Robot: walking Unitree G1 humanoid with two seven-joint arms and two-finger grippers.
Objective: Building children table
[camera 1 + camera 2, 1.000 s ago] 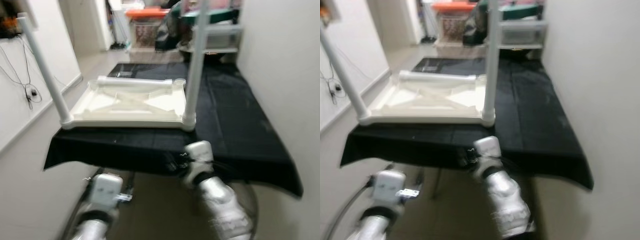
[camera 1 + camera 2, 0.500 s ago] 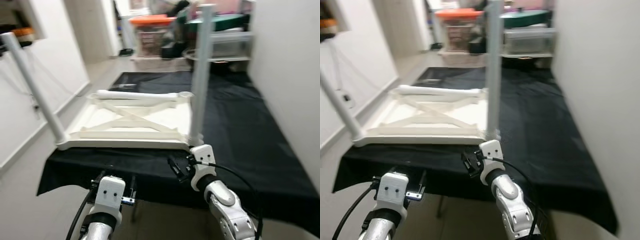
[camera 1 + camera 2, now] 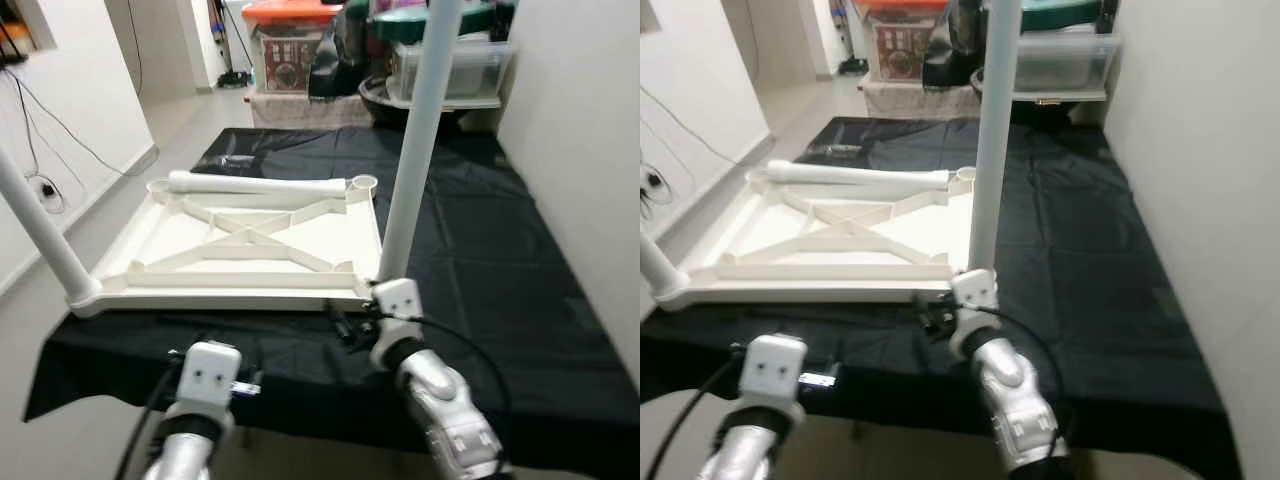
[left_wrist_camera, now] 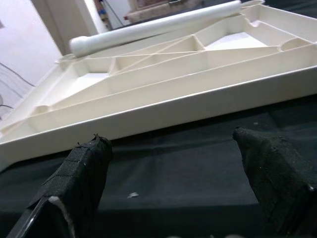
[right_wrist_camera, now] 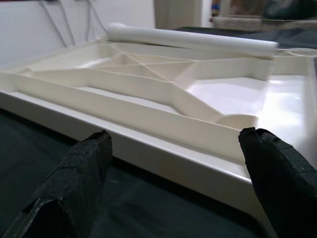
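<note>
**Both grippers at the near edge of the upturned tabletop**

I'm looking at the white tabletop [image 3: 250, 235] lying upside down on the black cloth [image 3: 480, 270], ribbed underside facing up. Two legs stand upright from its near corners — the left leg [image 3: 40, 235] on my left, the right leg [image 3: 415, 140] rising tall on my right. A loose leg [image 3: 255, 183] lies flat across the far edge of the tabletop, beside an open corner socket [image 3: 364, 183].

My right gripper [image 5: 173, 173] sits just before the near right corner, close to the foot of the right leg, its jaws spread wide with nothing between them. My left gripper [image 4: 173, 168] hangs lower, over the cloth's front edge, pointing at the near rim — fingers [image 4: 81, 173] wide apart too, holding nothing.

Storage bins [image 3: 300, 40] are stacked beyond the far end.
</note>
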